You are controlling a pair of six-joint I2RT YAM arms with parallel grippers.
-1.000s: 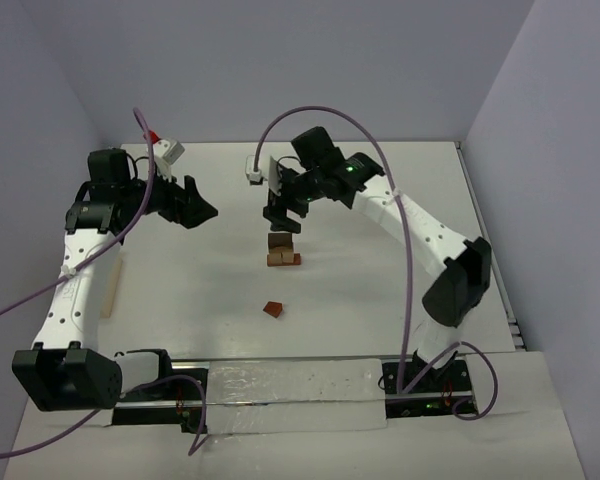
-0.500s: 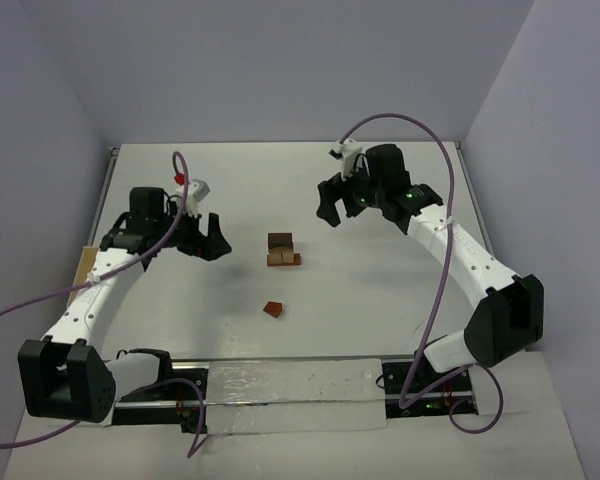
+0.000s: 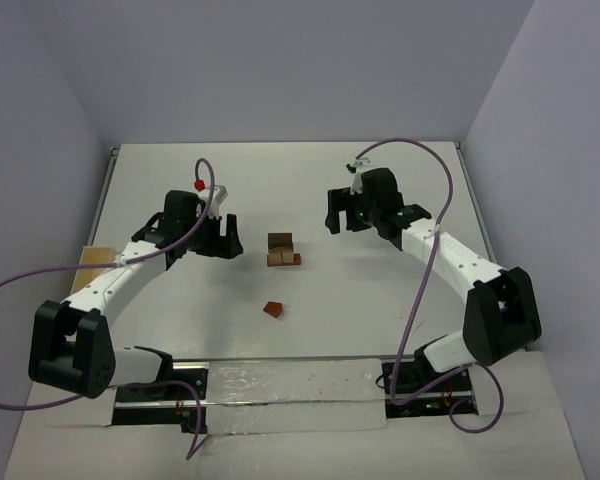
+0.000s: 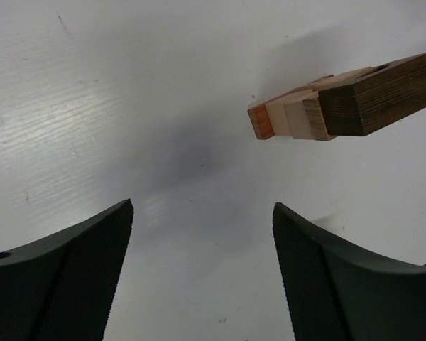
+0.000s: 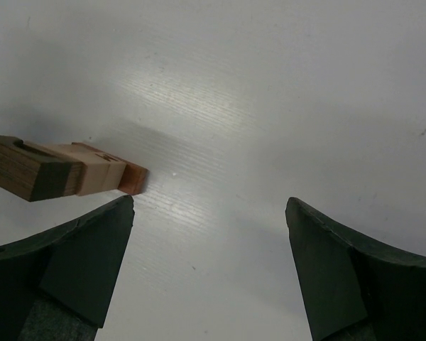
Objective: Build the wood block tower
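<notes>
A small stack of wooden blocks (image 3: 281, 250) stands mid-table: a dark brown block on top of tan and reddish-brown ones. It shows at the upper right of the left wrist view (image 4: 348, 99) and at the left of the right wrist view (image 5: 57, 170). A single reddish-brown wedge (image 3: 272, 309) lies apart, nearer the front. My left gripper (image 3: 228, 236) is open and empty, just left of the stack. My right gripper (image 3: 338, 214) is open and empty, to the right of the stack. In each wrist view the fingers (image 4: 92, 263) (image 5: 341, 263) stand wide apart over bare table.
A pale wooden tray (image 3: 92, 258) lies at the table's left edge, partly hidden by the left arm. Purple cables loop from both arms. Walls enclose the table at back and sides.
My right gripper has drawn away from above the stack to its right and come lower. My left gripper has moved right, closer to the stack. The blocks have not moved.
</notes>
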